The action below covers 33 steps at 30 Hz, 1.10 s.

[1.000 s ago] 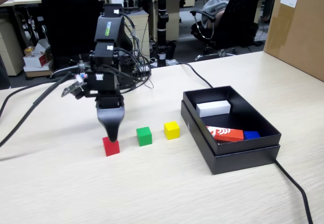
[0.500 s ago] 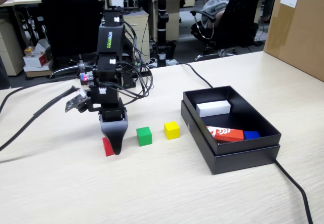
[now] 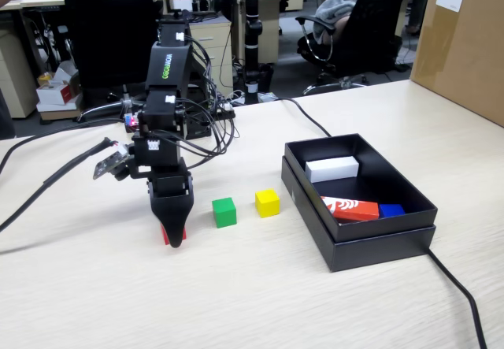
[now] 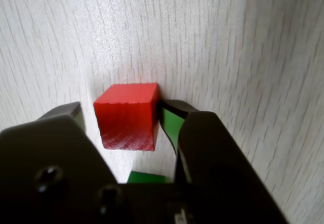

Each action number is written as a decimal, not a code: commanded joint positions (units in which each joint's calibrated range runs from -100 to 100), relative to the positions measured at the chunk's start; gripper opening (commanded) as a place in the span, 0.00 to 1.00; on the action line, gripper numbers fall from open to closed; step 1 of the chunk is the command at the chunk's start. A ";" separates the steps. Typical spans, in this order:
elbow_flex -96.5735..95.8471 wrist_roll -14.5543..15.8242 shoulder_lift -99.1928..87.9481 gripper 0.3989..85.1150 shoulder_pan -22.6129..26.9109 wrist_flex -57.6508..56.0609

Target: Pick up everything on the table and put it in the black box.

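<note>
A red cube (image 4: 129, 115) rests on the beige table (image 3: 236, 302). My gripper (image 4: 123, 114) is lowered around it and open. The right jaw touches the cube's side, and a narrow strip of table shows between the cube and the left jaw. In the fixed view the gripper (image 3: 175, 235) hides most of the red cube (image 3: 164, 234). A green cube (image 3: 224, 212) and a yellow cube (image 3: 267, 202) sit in a row to its right. The black box (image 3: 378, 235) stands further right of the yellow cube.
Inside the box lie a white block (image 3: 331, 168), a red-orange block (image 3: 350, 208) and a small blue block (image 3: 390, 209). A brown carton (image 3: 461, 42) stands at the far right. Black cables (image 3: 457, 294) run across the table at the right and left.
The gripper has come down from just behind the red cube to straddle it, its tip now at table level. The cubes and box have not moved.
</note>
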 commanded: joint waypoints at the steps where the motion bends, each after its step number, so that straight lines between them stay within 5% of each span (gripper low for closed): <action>1: 2.13 -0.34 0.05 0.26 -0.54 0.60; 2: 2.40 -0.29 0.05 0.15 -0.63 0.60; 5: 2.67 -0.20 0.05 0.02 -0.78 0.60; 17: 2.94 0.93 -20.72 0.01 0.63 -9.68; 26: 1.13 6.40 -47.22 0.01 12.21 -14.09; 33: 6.57 14.46 -41.14 0.01 24.08 -14.00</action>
